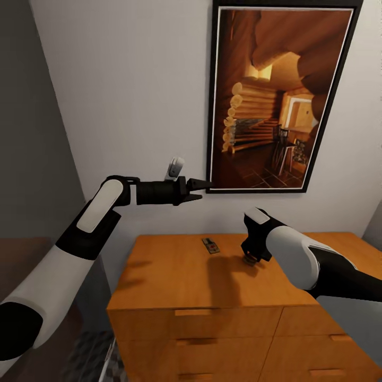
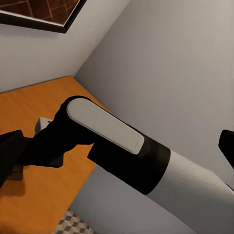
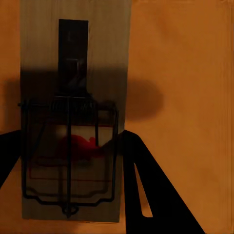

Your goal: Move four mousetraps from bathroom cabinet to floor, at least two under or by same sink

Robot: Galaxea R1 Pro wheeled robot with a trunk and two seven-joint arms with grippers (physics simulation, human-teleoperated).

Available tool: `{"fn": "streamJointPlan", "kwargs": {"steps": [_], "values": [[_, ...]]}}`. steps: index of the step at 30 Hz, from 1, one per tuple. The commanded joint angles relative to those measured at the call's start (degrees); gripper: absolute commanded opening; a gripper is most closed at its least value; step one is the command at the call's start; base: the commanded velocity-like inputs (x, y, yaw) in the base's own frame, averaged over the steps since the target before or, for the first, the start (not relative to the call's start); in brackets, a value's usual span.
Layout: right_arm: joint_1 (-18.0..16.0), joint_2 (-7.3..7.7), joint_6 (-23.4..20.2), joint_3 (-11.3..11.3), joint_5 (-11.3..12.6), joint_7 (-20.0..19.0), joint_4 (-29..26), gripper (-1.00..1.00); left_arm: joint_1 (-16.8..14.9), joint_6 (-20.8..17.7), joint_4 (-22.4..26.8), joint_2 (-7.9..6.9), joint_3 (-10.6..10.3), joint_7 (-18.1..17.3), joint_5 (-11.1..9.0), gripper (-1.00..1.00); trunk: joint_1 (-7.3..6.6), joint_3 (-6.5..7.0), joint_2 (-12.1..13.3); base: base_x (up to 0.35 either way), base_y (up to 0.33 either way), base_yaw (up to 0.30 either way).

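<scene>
While right gripper (image 3: pixel 73 165) straddles mousetrap (image 3: pixel 73 122) on cabinet (image 1: pixel 159 276), jaws wide.

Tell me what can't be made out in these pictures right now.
- Head view: the right end effector hangs over the cabinet, its tips hidden behind the wrist, so its grip is unclear.
- Right wrist view: a mousetrap lies between the fingers; shadow hides any contact.
- Head view: the other mousetrap is too small for detail.
- Cabinet drawers' contents: closed fronts hide them.
</scene>
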State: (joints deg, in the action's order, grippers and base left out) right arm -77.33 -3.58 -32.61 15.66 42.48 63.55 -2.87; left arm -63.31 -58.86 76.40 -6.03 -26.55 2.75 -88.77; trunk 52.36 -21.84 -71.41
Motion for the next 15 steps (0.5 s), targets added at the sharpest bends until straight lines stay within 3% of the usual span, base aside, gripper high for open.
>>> {"fn": "streamJointPlan", "kwargs": {"steps": [1, 9, 15], "values": [[0.0, -0.02, -0.3, 0.4, -0.2, 0.2, -0.1, -1.00, -0.1, 0.0, 0.0, -0.04, -0.1, 0.3, -0.4, 1.00, 0.00, -0.07, 0.0, 0.009, -0.082, 0.000], [0.0, -0.02, 0.1, 0.4, -0.7, 0.2, -0.2, -1.00, -0.1, 0.1, -0.1, -0.04, -0.8, 0.4, -0.3, 1.00, 0.00, -0.07, 0.0, 0.114, -0.149, 0.000], [0.0, -0.02, 0.2, 0.4, -3.7, -0.5, -0.2, -1.00, -0.1, 0.1, -0.1, -0.04, -1.1, 0.6, -0.3, 1.00, 0.00, -0.07, 0.0, 0.170, -0.174, 0.000]]}}
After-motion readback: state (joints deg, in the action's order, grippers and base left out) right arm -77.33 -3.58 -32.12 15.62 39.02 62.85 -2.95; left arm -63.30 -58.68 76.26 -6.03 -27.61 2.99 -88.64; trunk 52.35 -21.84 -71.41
